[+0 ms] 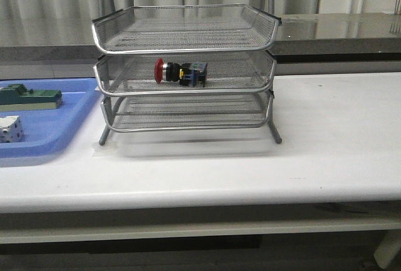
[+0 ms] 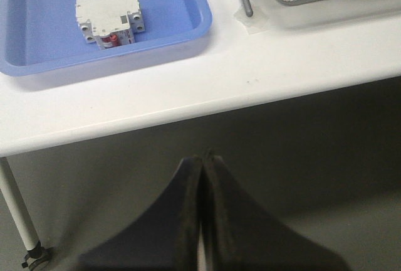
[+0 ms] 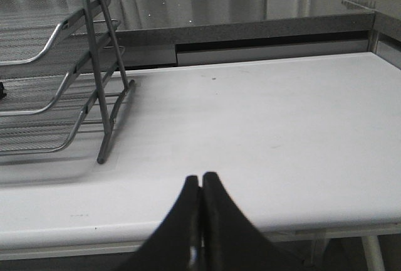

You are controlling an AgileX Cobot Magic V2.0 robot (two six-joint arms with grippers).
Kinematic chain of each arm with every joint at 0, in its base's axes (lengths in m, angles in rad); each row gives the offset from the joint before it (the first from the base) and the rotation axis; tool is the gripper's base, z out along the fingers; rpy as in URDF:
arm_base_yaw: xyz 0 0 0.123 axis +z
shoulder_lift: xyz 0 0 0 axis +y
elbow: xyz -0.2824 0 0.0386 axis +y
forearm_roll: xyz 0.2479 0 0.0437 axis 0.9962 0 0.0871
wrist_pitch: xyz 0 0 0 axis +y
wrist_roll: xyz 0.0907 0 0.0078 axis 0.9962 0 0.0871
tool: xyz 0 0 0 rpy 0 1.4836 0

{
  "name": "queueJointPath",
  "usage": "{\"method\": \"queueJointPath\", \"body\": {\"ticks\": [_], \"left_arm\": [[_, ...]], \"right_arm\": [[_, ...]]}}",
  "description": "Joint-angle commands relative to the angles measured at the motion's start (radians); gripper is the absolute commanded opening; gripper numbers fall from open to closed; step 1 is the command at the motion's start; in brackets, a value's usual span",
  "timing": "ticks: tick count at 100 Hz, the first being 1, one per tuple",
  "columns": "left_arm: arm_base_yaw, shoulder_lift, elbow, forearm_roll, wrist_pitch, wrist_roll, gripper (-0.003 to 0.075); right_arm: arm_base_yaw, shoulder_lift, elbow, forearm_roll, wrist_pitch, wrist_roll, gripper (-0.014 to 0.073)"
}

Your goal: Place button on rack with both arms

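Button: you see it lying on its side in the rack's middle tier.
Left gripper: clenched, holding nothing.
Right gripper: clenched, holding nothing.

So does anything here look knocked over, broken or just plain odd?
Nothing stands out. The button lies on its side in the middle tier of the rack, which stands level. The green block and white part sit inside the blue tray. Both grippers are shut and empty.
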Motion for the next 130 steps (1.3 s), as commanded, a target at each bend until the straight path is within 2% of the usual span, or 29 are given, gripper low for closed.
{"method": "queueJointPath", "body": {"ticks": [1,63,72,89,102,118,130], "left_arm": [[0.002,0.006,-0.027,-0.008,-0.066,-0.012,-0.0021],[0.002,0.006,-0.027,-0.008,-0.078,-0.012,-0.0021],[0.002,0.006,-0.019,-0.008,-0.170,-0.012,-0.0021],[0.002,0.006,0.054,-0.008,-0.507,-0.012,-0.0021],[0.002,-0.028,0.154,-0.008,-0.703,-0.012,-0.0021],[0.002,-0.116,0.301,0.013,-0.857,-0.012,-0.0021],[0.007,-0.212,0.403,0.014,-0.894,-0.012,-0.0021]], "right_arm": [[-0.008,-0.020,-0.019,-0.013,-0.087,-0.002,-0.0060],[-0.008,-0.020,-0.019,-0.013,-0.087,-0.002,-0.0060],[-0.008,-0.020,-0.019,-0.013,-0.087,-0.002,-0.0060],[-0.008,-0.020,-0.019,-0.013,-0.087,-0.002,-0.0060],[-0.008,-0.020,-0.019,-0.013,-0.087,-0.002,-0.0060],[-0.008,-0.020,-0.019,-0.013,-0.087,-0.002,-0.0060],[-0.008,-0.020,-0.019,-0.013,-0.087,-0.002,-0.0060]]}}
